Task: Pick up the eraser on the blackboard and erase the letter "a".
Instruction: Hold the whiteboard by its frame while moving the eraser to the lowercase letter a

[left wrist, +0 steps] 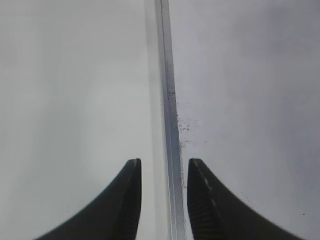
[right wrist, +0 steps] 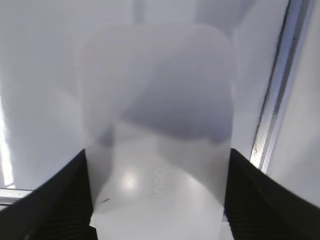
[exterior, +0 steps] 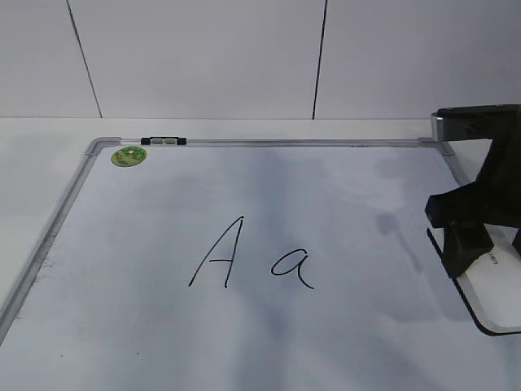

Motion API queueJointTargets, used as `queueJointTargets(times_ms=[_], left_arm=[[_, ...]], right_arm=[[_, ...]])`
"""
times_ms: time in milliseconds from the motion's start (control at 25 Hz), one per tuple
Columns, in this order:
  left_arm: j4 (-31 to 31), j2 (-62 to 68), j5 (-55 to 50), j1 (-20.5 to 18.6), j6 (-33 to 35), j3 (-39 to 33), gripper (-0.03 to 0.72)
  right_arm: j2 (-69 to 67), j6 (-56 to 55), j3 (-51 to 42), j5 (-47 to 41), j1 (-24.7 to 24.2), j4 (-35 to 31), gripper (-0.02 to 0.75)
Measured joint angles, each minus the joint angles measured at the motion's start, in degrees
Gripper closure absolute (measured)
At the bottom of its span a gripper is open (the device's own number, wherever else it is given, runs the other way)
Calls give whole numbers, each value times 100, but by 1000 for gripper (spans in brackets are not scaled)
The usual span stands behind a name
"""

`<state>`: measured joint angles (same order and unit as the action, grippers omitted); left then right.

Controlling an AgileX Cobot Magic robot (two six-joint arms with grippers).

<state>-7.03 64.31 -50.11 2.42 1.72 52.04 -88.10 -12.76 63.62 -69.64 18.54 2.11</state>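
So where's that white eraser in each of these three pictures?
Exterior view: the eraser lies at the far right edge, under the right tool.
Left wrist view: not in it.
Right wrist view: it fills the centre, between the tool's fingers.
Shared landmark: the blackboard's silver frame.

Plain white matte desk carries large white dry-erase blackboard, lying flat. Board has silver metal frame, grey rounded corners. Bare desk visible as strip along board's far edge and beside its left edge; left wrist view shows frame rail dividing desk from board surface. Board fills most of visible desk, running off right and near edges of view.
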Motion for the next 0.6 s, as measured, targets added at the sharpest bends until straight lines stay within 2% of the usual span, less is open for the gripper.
queueJointTargets(times_ms=[360, 600], left_arm=[[-27, 1976, -36, 0, 0, 1067, 454], [-163, 3060, -92, 0, 0, 1493, 453]], right_arm=[[0, 33, 22, -10, 9, -87, 178], [0, 59, 22, -10, 9, -91, 178]])
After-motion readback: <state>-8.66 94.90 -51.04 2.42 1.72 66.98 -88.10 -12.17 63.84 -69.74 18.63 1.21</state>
